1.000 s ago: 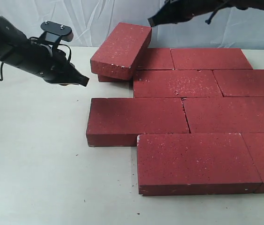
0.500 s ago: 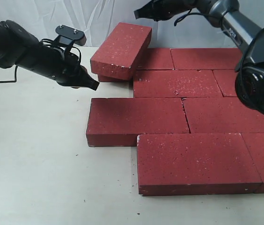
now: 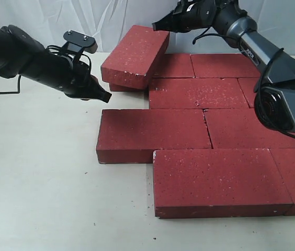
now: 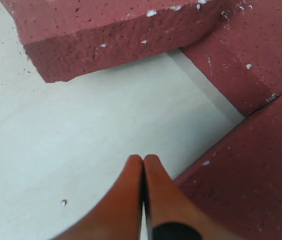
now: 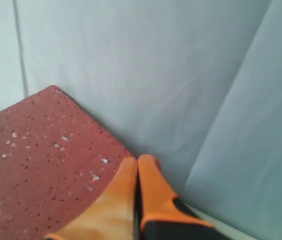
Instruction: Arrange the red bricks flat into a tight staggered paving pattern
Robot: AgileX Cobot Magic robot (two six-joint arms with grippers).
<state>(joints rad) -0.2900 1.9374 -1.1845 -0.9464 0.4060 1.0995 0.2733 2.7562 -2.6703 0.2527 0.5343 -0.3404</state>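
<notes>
Beside the tilted brick (image 3: 135, 55), left fingers (image 3: 101, 94) hover low, right fingers (image 3: 159, 24) high, both pairs pressed together, empty.

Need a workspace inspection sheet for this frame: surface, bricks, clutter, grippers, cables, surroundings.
Surface: off-white tabletop, flat and smooth.
Job's things: dark-red rectangular paver bricks lie flat in staggered rows; one tilted brick is propped up at the back left, not laid.
Clutter: a few small dark specks on the tabletop.
Grippers: left gripper shut, empty, beside the tilted brick; right gripper shut, empty, at that brick's raised far edge.
Cables: black cables loop along both arms.
Surroundings: pale fabric backdrop; nothing else seen.
</notes>
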